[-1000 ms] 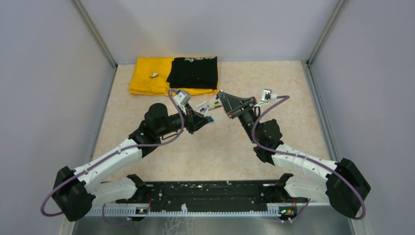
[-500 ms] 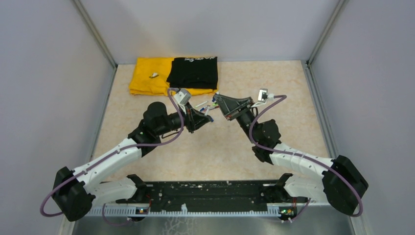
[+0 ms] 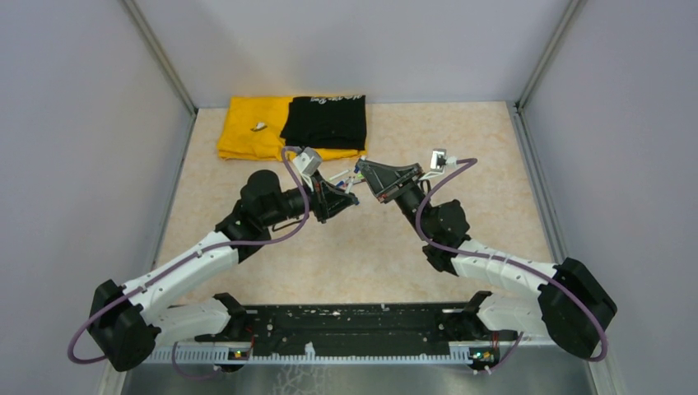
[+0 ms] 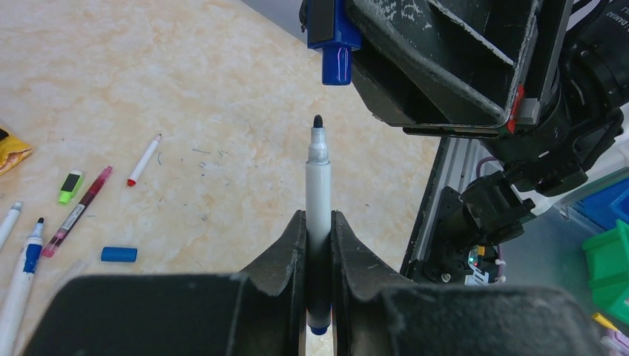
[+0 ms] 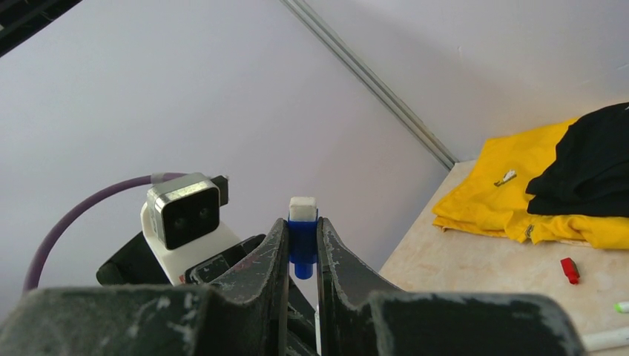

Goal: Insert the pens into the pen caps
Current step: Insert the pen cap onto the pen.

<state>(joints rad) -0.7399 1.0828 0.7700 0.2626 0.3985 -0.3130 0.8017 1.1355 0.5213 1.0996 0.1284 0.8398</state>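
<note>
We see both tools meeting above the bench (image 3: 494, 164), just on the near side of the yellow cloth (image 3: 247, 132). The left tool (image 4: 317, 222) is pinched narrow on a white pen (image 4: 318, 178), gripping the lower barrel so that the dark tip points away from the fingers. The right tool (image 5: 303, 226) is likewise nearly closed, clamping a blue cap (image 5: 302, 248) (in the left wrist view its open end faces the pen tip, with a small gap between them, and it sits slightly off the pen's line). Close to the cloth's near edge lie a maroon pen (image 4: 78, 211) and a red-tipped pen (image 4: 144, 159), with a second blue cap (image 4: 119, 254) and a green cap (image 4: 70, 186) beside them. A red cap (image 5: 570, 270) lies just off the cloth too. A black cloth (image 3: 325, 121) lies over the yellow cloth's right part.
</note>
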